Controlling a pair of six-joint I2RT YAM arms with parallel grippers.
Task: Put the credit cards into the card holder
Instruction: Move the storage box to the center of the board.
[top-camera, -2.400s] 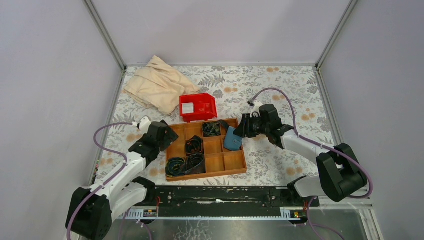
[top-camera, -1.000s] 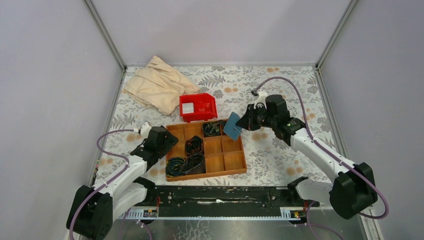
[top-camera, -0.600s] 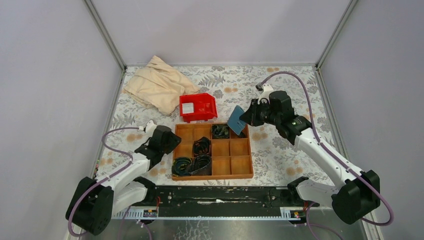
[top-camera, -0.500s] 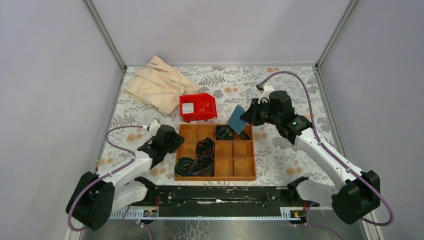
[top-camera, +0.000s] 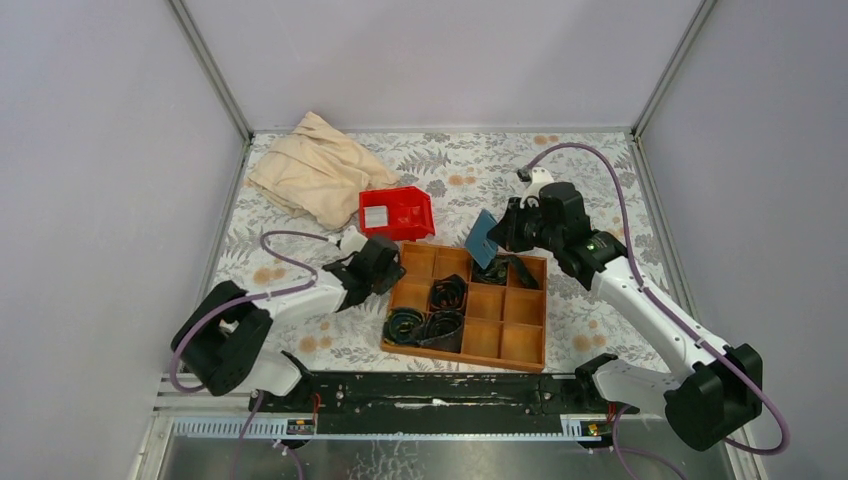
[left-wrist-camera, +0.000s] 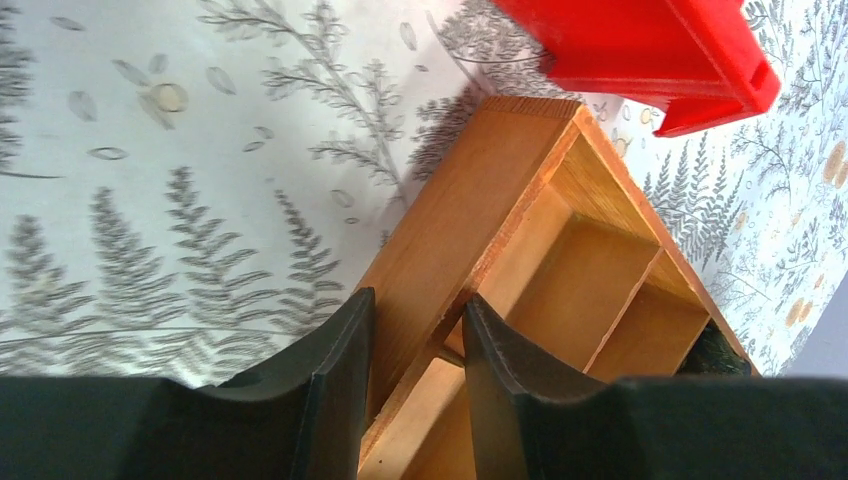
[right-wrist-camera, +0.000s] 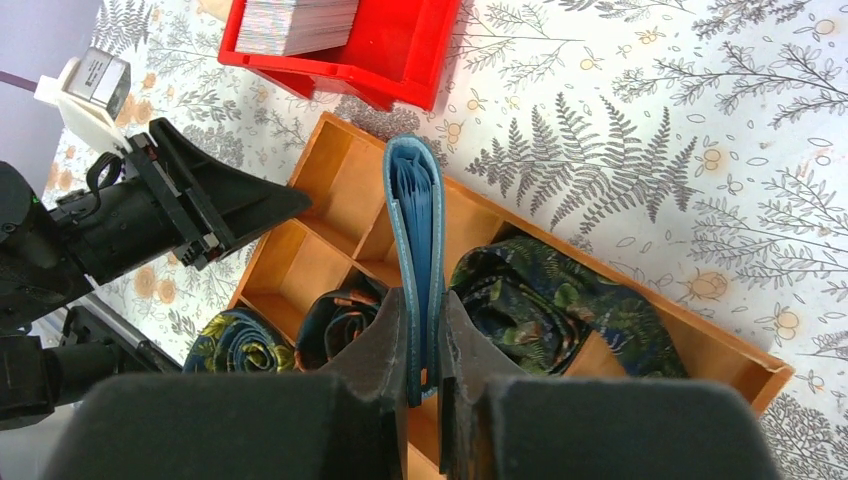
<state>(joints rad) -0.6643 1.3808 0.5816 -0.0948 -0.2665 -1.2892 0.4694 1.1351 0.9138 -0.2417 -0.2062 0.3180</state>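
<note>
The card holder (right-wrist-camera: 412, 200), a teal-blue folded wallet, is held by the right gripper (right-wrist-camera: 422, 300), whose fingers are pinched on its lower part. It is seen edge-on in the right wrist view, with pale card slots visible between its two leaves. In the top view it is carried clear of the table, above the far edge of the wooden compartment tray (left-wrist-camera: 455, 215), with its free end pointed to the far left. The credit cards (right-wrist-camera: 300, 20) are seen as a pale stack inside the red plastic bin (top-camera: 400, 232), which is placed just beyond the tray's far left corner. The left gripper (left-wrist-camera: 415, 310) is clamped on the tray's left wall near that corner, with one finger outside the wall and one inside a bare compartment. The tray is set askew on the floral tablecloth (top-camera: 580, 170). Rolls of dark patterned fabric (right-wrist-camera: 540, 290) are kept in several of its compartments, and one such roll lies directly below the wallet. A crumpled cream cloth (top-camera: 315, 170) is left at the far left of the table.
</note>
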